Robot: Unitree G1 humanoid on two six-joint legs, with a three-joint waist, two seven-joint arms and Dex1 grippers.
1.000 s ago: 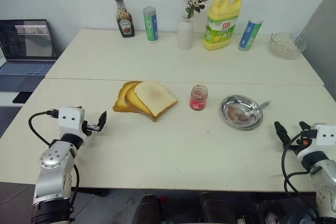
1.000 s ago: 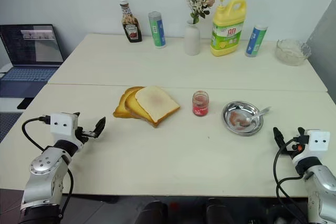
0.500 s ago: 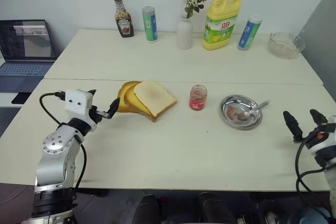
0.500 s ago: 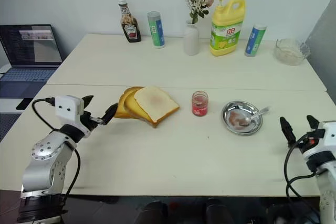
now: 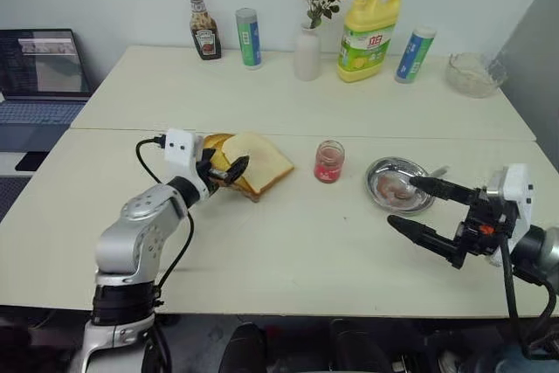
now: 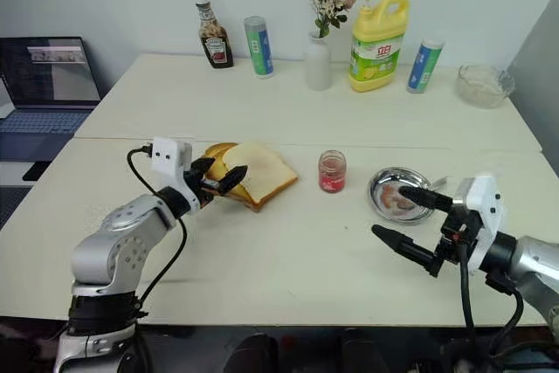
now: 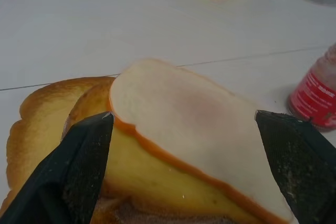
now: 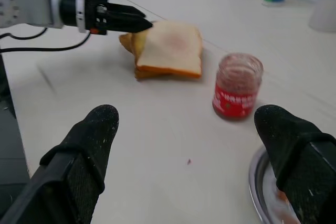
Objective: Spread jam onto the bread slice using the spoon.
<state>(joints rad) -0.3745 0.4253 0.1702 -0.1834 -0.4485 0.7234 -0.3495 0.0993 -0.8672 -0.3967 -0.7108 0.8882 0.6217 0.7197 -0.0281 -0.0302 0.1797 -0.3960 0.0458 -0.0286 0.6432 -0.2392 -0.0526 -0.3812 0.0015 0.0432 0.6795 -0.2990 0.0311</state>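
Bread slice (image 5: 258,156) lies palest on top of the toasted slices (image 5: 216,166) at mid-desk (image 5: 288,251); my left gripper (image 5: 224,167) is at its near-left edge, fingers (image 7: 79,161) spread wide, holding nothing; jam jar (image 5: 329,162) stands just right of the bread; spoon (image 5: 417,186) rests in the steel dish (image 5: 400,186), which has a pinkish smear; my right gripper (image 5: 421,207) hovers near the dish, fingers wide apart, empty.
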